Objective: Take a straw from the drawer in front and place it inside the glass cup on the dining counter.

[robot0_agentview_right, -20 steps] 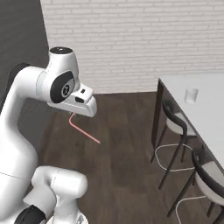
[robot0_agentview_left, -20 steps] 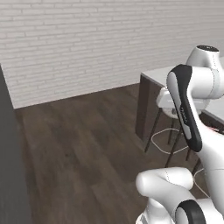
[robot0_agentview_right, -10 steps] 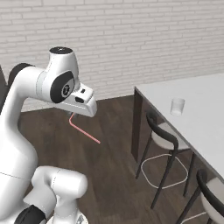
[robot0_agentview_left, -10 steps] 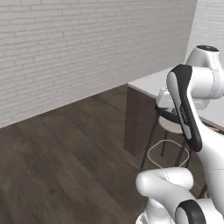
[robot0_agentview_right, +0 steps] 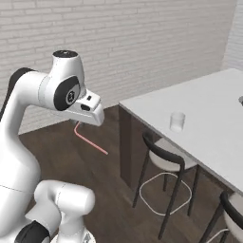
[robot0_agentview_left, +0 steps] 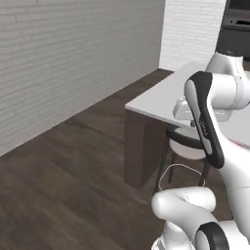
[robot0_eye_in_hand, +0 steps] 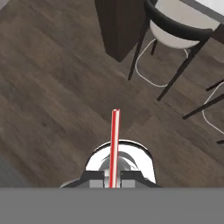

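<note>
Straw in transit

Tool (robot0_eye_in_hand: 113, 177) pinches the thin pinkish-red straw (robot0_agentview_right: 90, 140) (hanging low for carrying); clear glass tumbler (robot0_agentview_right: 177, 121) waits near the white worktop's (robot0_agentview_right: 209, 109) front edge.

White dining counter on a dark wood floor

The dining counter (robot0_agentview_right: 209, 118) is a large white slab on a dark wood base, its near corner pointing toward the brick wall. A small clear glass cup (robot0_agentview_right: 177, 121) stands upright on the slab, near the long edge that faces the stools and well back from the corner. At the far right edge of the slab a dark rim of something is cut off by the frame; what it is cannot be told. The wood floor (robot0_agentview_left: 73, 171) is made of dark brown planks. Directly on it stand the counter's base and black-framed stools (robot0_agentview_right: 166, 163) with pale seats, tucked under the slab's edge.
</note>
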Motion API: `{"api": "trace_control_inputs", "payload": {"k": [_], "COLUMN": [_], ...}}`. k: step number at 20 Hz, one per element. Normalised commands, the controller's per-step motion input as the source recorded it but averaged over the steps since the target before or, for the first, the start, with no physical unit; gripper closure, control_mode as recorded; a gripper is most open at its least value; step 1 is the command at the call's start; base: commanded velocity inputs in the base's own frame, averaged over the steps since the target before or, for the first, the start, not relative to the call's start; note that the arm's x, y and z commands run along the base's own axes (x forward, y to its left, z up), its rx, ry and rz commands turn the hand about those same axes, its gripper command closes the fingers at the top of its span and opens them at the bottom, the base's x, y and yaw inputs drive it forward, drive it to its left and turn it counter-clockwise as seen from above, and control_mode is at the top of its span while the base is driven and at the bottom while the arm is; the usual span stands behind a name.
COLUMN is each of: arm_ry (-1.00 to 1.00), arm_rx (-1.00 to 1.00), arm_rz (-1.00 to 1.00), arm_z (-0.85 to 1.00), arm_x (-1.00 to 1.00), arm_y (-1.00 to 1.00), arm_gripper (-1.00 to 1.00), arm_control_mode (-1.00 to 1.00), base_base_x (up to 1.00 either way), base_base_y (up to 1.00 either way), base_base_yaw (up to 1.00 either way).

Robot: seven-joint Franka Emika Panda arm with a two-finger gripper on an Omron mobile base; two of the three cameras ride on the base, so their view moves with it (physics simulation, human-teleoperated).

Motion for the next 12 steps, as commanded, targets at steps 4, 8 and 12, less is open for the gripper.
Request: {"api": "trace_control_inputs", "payload": {"k": [4, 8, 12], "arm_ry": [0.0, 0.0, 0.0], "arm_rx": [0.0, 0.0, 0.0], "arm_rz": [0.0, 0.0, 0.0], "arm_z": [0.0, 0.0, 0.0], "arm_x": [0.0, 0.0, 0.0], "arm_y": [0.0, 0.0, 0.0], "arm_gripper": [1.0, 1.0, 1.0], "arm_control_mode": [1.0, 1.0, 1.0], "base_base_x": [0.7, 0.67, 0.65], "base_base_y": [0.21, 0.23, 0.16], "base_base_yaw": [-0.54, -0.56, -0.55]}}
